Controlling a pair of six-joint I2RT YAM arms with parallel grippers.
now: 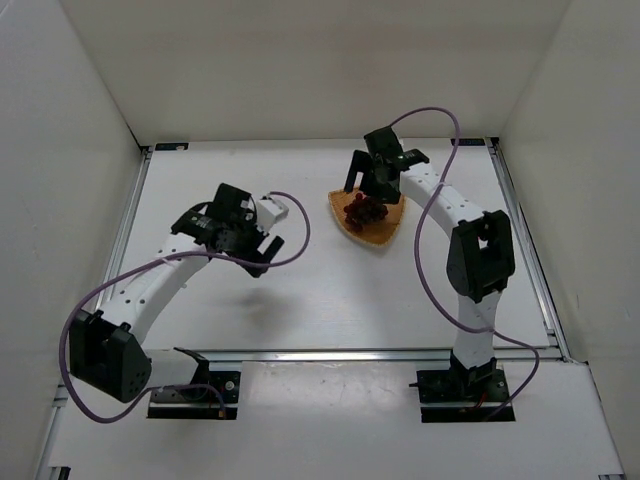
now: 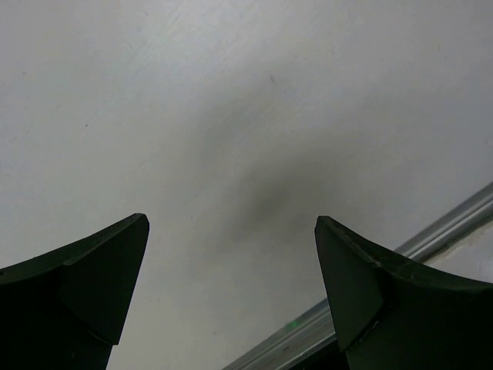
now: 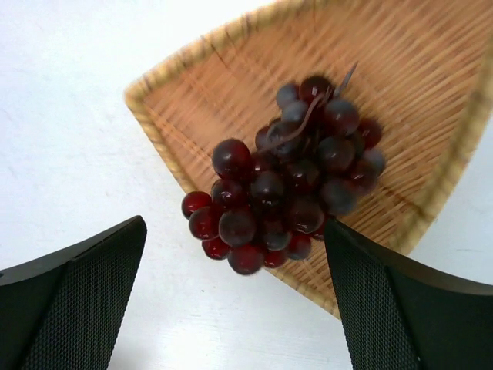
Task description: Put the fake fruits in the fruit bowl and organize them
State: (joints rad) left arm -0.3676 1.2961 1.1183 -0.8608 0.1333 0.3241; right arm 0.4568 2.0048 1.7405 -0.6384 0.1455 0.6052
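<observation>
Lying mostly inside the bowl, the small bunch of dark red-purple plastic grapes (image 3: pixel 285 185) sits right below the R gripper (image 3: pixel 235 223), between its two black fingers and nearer the right-hand one. Stem end points away from the gripper, toward the bowl's middle. A few beads at the near end hang over the rim and look to touch the white table (image 3: pixel 69 116).

The shallow orange-tan woven basket bowl (image 3: pixel 166 73) lies under and ahead of the gripper, w/ one rounded corner off to the fingers' left.

R gripper: jaws spread wide, nothing held, no contact w/ grapes visible. It hovers above the bunch.

L gripper (image 2: pixel 231 220): also wide open, empty, only bare tabletop beneath it, well apart from bowl and fruit.

Step, as I read it: placing is about done and the bunch is let go; the "organize" part is what's left.

Next move prob needs the overhanging beads brought in. Either re-close on the bunch and set it deeper toward bowl centre, or nudge the near end away from the gripper over the rim. Go gently, since the light basket may slide.
</observation>
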